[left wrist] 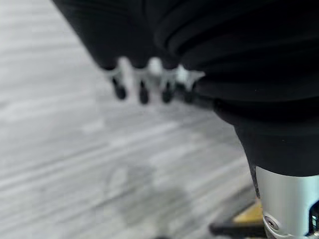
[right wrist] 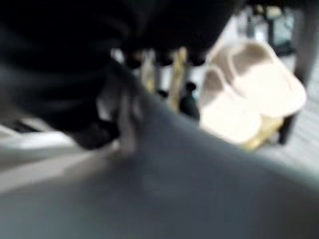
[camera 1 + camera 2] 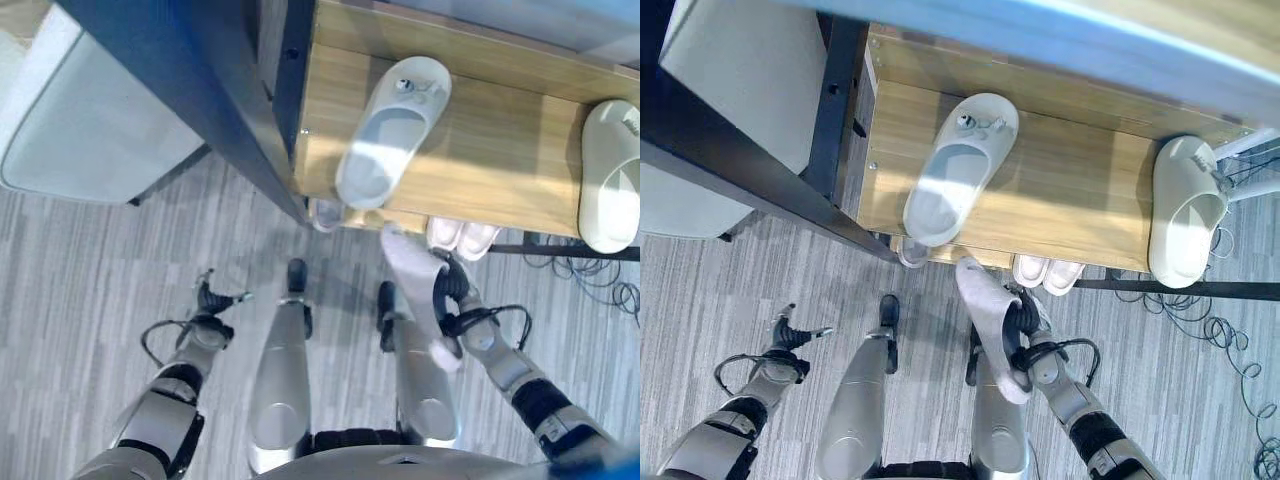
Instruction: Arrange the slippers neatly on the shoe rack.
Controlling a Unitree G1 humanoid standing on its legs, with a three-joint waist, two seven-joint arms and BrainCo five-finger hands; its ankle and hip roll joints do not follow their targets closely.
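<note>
The right hand (image 3: 1023,318) is curled round a grey slipper (image 3: 985,310), gripping it across its middle; the toe end extends past the fingers toward the shoe rack (image 3: 500,160), and the heel end trails back along the forearm. In the right wrist view the same slipper (image 2: 199,189) lies directly against the palm, with the dark fingertips (image 2: 188,102) wrapped over its far edge.

Beyond the right hand, on a wooden shelf below the top board of the shoe rack, a second grey slipper (image 3: 392,130) lies at an angle, its heel slightly overhanging the front edge. Further out to the hand's right, a white slipper (image 3: 612,175) rests near the shelf's end, well apart from the grey one. Just ahead of the held slipper's toe, on a lower level of the rack, a pair of small white shoes (image 3: 462,236) sit side by side, touching.

The left hand (image 3: 212,300) hangs above the grey striped floor (image 3: 80,280), well apart from the rack. Its fingers (image 1: 142,89) are loosely extended and hold nothing.
</note>
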